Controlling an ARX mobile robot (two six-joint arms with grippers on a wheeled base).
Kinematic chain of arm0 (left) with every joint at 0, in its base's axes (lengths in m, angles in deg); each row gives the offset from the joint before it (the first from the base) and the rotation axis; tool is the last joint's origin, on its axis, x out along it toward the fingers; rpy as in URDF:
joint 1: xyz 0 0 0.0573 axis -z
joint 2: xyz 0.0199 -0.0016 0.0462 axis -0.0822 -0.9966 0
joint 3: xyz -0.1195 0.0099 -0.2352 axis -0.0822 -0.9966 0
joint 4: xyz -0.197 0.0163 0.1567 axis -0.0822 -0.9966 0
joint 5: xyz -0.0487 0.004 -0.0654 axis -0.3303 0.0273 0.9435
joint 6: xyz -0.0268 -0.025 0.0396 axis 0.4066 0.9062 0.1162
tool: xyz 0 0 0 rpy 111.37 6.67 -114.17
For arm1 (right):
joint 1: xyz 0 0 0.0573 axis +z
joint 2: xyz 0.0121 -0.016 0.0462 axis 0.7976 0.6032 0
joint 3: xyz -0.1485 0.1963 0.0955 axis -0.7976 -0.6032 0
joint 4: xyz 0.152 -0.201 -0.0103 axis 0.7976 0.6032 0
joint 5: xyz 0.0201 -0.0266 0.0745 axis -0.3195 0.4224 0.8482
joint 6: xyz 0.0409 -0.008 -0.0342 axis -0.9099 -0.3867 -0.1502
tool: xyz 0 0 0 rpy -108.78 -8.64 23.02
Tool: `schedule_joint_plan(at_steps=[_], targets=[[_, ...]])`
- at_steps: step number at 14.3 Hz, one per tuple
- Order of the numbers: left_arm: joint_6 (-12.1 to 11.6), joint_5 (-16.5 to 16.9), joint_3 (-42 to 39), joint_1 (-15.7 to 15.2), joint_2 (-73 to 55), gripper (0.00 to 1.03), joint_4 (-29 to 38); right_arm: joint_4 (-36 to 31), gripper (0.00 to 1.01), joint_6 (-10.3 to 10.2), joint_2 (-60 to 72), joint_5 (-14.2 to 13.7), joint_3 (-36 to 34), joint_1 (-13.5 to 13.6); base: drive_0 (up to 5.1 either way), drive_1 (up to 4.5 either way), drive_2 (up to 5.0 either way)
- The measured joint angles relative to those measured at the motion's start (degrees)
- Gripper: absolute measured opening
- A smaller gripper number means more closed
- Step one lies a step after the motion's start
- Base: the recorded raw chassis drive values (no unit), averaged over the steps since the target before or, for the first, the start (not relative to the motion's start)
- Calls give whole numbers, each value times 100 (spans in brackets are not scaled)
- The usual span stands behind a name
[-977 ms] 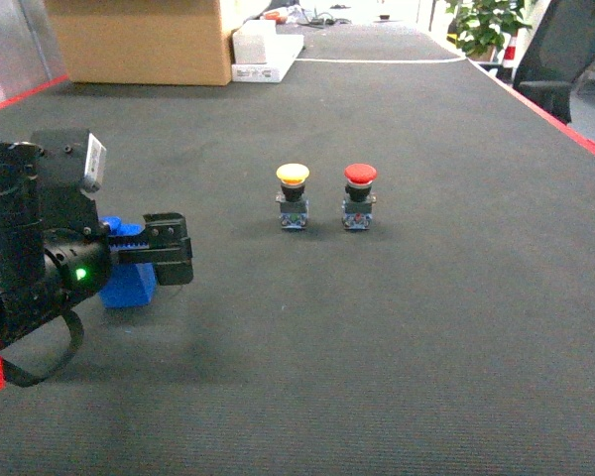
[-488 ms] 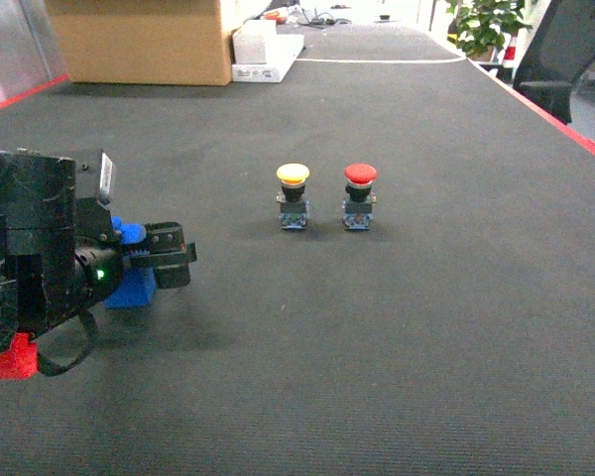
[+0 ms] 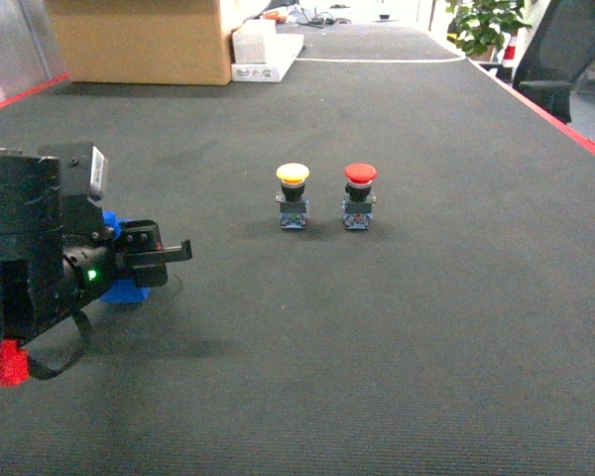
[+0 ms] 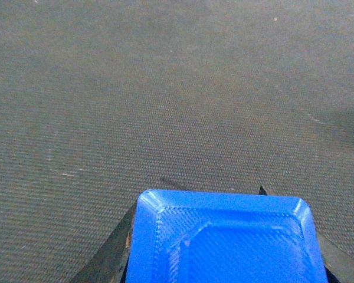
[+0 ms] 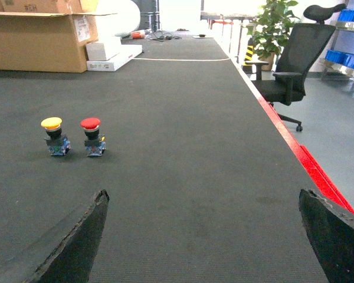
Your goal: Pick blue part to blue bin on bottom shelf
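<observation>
On the dark mat at the left of the head view, the left gripper (image 3: 164, 256) is straddling the blue part (image 4: 224, 239), whose flat moulded top is sitting between the two fingers (image 4: 109, 259); contact is probably made, though I cannot tell for sure. It is looking like light, stiff, rather smooth plastic, best pinched across its straight sides. The right gripper (image 5: 203, 236) is hanging wide open with nothing in it.

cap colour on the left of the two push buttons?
Yellow. The left push button has a yellow cap, beside the red-capped one; clearest in the head view.
</observation>
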Motion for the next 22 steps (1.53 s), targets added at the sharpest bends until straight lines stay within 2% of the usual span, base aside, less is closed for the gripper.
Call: schedule_joint_plan(at_steps=[1,2,3,5,6,7,8,10,13,17,22], targets=[[-66,-122,-363,63,286,45,251,0,98,2,0,0,0,0,0,0,0],[-260,-358,-857,192,769,45,621,-2,98,0,0,0,0,0,0,0,0],[-374,-485,-1355,313,1545,45,608,-2,98,2,0,0,0,0,0,0,0],[-455,-466,-2028,413,2861,45,120,-2,98,2,0,0,0,0,0,0,0],[-433,-374,-2378,363,3681,45,-319,-2,98,2,0,0,0,0,0,0,0],[-315,-341,-2680,339,4457,45,-778,-2,98,2,0,2,0,0,0,0,0],[-245,-466,-2948,376,5233,45,-1266,0,98,2,0,0,0,0,0,0,0],[-166,-734,-3311,704,6874,45,-2302,-2,98,0,0,0,0,0,0,0,0],[-83,-1235,-3484,988,8387,45,-3442,-2,98,0,0,0,0,0,0,0,0],[-9,-1519,-3491,1250,8996,45,-3932,-2,98,0,0,0,0,0,0,0,0],[2,-1558,-3501,1248,8981,45,-3936,-2,98,2,0,0,0,0,0,0,0]])
